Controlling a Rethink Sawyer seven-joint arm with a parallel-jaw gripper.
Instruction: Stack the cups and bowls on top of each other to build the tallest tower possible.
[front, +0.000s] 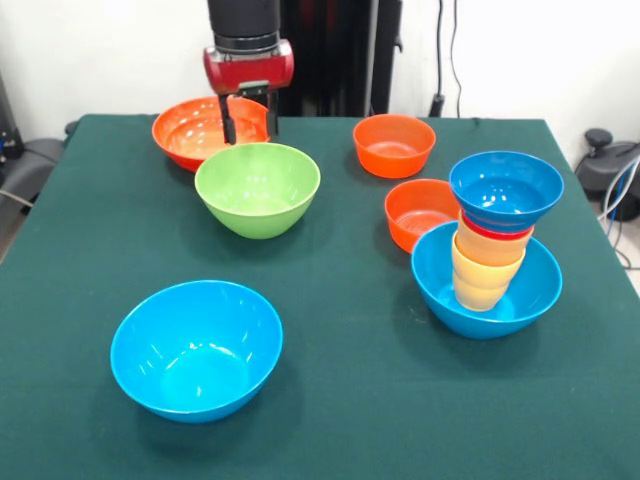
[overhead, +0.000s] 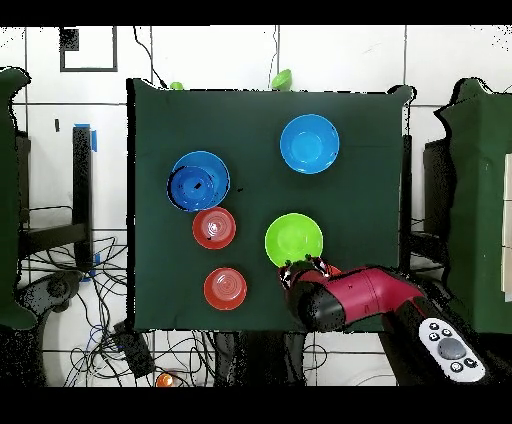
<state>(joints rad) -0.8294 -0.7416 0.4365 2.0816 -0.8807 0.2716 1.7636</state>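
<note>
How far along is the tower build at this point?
Done: the tower has cups topped by a small dark blue bowl in a light-blue bowl. In hand: nothing; the open gripper hangs at the large orange bowl. Left: green bowl, other bowls.

Arm vertical, gripper pointing down, fingers apart w/ nothing between.

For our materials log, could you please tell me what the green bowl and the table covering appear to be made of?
The green bowl looks like glossy moulded plastic: its inside shows bright, soft highlights and one even colour. The table covering looks like matte dark green cloth, perhaps felt: it shows no shine and holds soft shadows under the bowls.
</note>
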